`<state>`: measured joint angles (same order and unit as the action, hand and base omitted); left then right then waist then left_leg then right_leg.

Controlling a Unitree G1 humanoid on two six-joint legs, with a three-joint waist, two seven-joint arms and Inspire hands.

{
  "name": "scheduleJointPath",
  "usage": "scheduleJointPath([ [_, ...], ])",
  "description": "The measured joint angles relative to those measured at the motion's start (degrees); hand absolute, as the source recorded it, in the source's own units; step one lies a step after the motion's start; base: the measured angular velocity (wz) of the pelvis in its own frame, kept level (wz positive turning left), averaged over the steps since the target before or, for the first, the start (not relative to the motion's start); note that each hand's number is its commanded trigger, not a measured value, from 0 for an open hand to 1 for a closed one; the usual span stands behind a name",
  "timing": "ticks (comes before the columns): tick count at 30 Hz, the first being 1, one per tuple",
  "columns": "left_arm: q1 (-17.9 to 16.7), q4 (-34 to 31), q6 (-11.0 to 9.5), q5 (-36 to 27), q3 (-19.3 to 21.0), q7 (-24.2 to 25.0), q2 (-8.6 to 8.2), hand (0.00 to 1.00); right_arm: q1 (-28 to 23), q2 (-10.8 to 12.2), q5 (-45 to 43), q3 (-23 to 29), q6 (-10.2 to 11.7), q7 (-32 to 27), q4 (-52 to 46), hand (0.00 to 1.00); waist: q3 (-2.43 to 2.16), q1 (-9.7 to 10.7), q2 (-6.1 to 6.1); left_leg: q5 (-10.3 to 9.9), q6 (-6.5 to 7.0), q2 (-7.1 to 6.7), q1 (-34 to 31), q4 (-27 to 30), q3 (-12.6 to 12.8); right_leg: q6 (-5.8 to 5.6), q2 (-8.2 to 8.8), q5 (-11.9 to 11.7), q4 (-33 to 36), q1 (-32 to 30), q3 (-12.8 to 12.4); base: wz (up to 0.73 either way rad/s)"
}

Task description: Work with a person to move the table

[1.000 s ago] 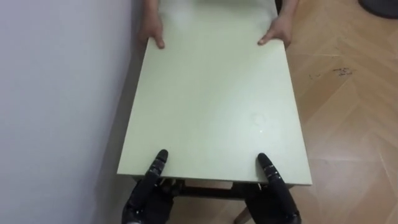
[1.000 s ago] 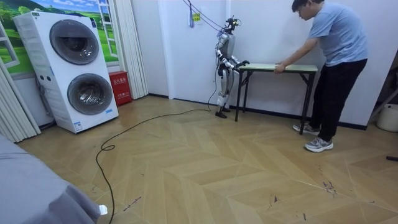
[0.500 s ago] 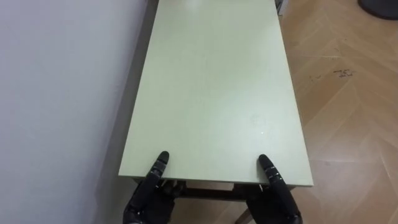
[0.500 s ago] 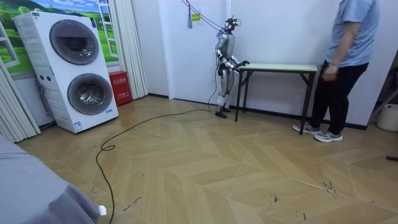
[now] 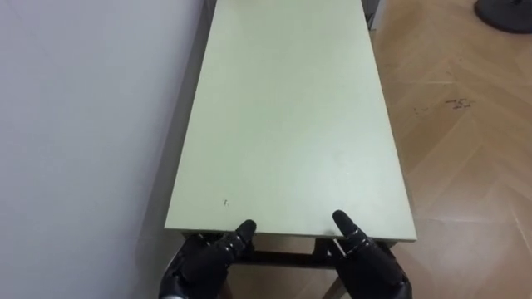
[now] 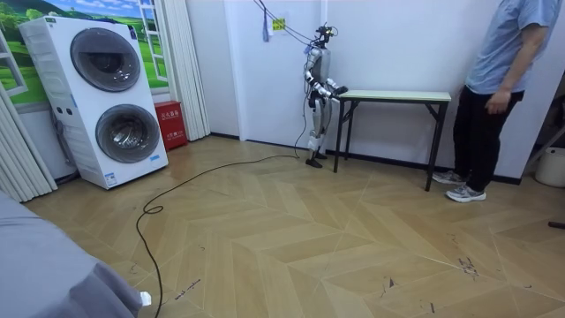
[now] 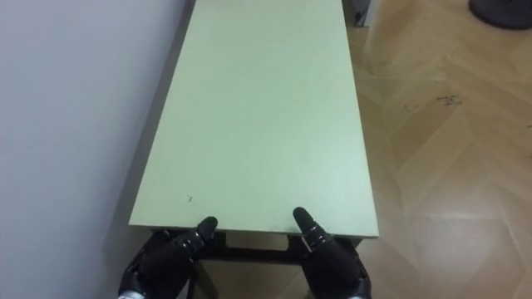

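Note:
The table has a pale green top and dark legs, and its long left side runs close along a white wall. I stand at its near short end. My left hand and right hand sit just below that edge, each with a thumb tip resting on the rim. In the room view the table stands level on the floor with my hands at its left end. The person stands upright past the far end, arms down, touching nothing.
Wooden herringbone floor lies open to my right. A dark round base stands at the far right. In the room view, stacked washing machines and a red box stand by the curtain, away from the table.
The person took both hands off the far end, straightened and stepped back. My thumbs slid back towards the near rim, and the left one moved inward.

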<state>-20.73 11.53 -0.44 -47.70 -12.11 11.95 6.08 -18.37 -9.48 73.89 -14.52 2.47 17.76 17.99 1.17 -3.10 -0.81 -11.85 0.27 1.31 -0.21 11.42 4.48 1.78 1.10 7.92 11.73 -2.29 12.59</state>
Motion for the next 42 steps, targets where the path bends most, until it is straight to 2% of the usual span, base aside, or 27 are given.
scheduleJointPath([
  [6,0.18,2.33,-0.46,1.15,-0.05,1.21,-0.12,0.0,0.03,0.22,-0.69,0.49,0.07,5.85,1.84,0.0,-0.17,-0.3,-0.12,0.03,0.02,0.01,0.59,0.23,0.09,-0.01,-0.04,0.02,-0.07,0.43,-0.48,-0.01],
  [7,0.48,3.72,-0.46,1.18,-0.12,1.5,-0.15,0.0,0.14,0.54,-0.64,0.3,0.0,6.57,1.96,0.0,-0.31,-0.29,-0.22,0.03,0.02,0.0,0.66,0.23,0.13,-0.05,-0.04,0.04,-0.15,0.61,-0.53,0.0],
  [13,0.75,5.53,-0.43,1.18,-0.15,2.31,-0.18,0.0,0.14,0.71,-0.7,0.16,-0.1,8.86,3.19,0.0,-0.38,-0.28,-0.21,0.03,0.02,-0.06,0.79,0.2,0.13,-0.15,0.0,0.17,-0.18,0.79,-0.55,0.0],
  [21,0.39,6.55,-0.45,2.95,0.04,2.83,0.07,0.0,0.05,0.59,-7.07,1.17,-0.1,9.75,3.93,0.0,-0.58,-0.2,0.07,0.03,0.02,-0.06,0.91,0.24,0.12,-0.15,0.06,0.18,-0.19,1.04,-0.29,0.01],
  [25,-0.05,8.11,-0.52,6.16,-0.02,3.16,0.65,0.0,0.24,0.63,-15.19,1.94,-0.04,10.47,6.19,0.0,-0.99,-0.05,0.95,0.03,0.02,0.03,1.39,0.28,0.59,-0.18,0.03,0.18,-1.11,2.15,0.36,0.08],
  [29,-0.09,11.28,-1.22,7.1,-0.24,3.32,2.2,0.0,0.24,-0.09,-28.17,2.07,-0.01,10.49,7.08,0.0,-0.93,-0.09,1.46,0.02,0.01,0.02,1.81,0.0,0.6,-0.26,-0.01,0.34,-1.14,2.55,0.2,0.01],
  [32,-0.07,13.44,-1.61,8.71,-0.41,3.32,3.32,0.0,0.43,-0.18,-34.19,1.94,0.06,10.5,8.83,0.0,-0.93,-0.19,1.53,0.02,0.01,0.03,1.86,-0.15,0.53,-0.26,-0.02,0.34,-1.15,2.57,0.21,0.0],
  [39,0.52,20.69,-2.57,11.41,0.23,3.24,4.06,0.0,2.17,-1.25,-40.72,2.04,0.1,7.97,16.94,0.0,-0.75,-0.12,1.98,0.01,0.01,-0.03,1.78,-0.14,0.6,-0.31,0.15,0.47,-1.06,2.49,0.42,0.01],
  [42,1.21,25.68,-4.06,11.18,0.91,3.16,4.07,0.0,3.43,-1.28,-43.37,2.43,0.66,6.58,21.88,0.0,-0.65,-0.07,2.61,0.02,0.01,-0.02,1.83,-0.11,0.6,-0.33,0.25,0.53,-1.11,2.8,0.89,0.07],
])
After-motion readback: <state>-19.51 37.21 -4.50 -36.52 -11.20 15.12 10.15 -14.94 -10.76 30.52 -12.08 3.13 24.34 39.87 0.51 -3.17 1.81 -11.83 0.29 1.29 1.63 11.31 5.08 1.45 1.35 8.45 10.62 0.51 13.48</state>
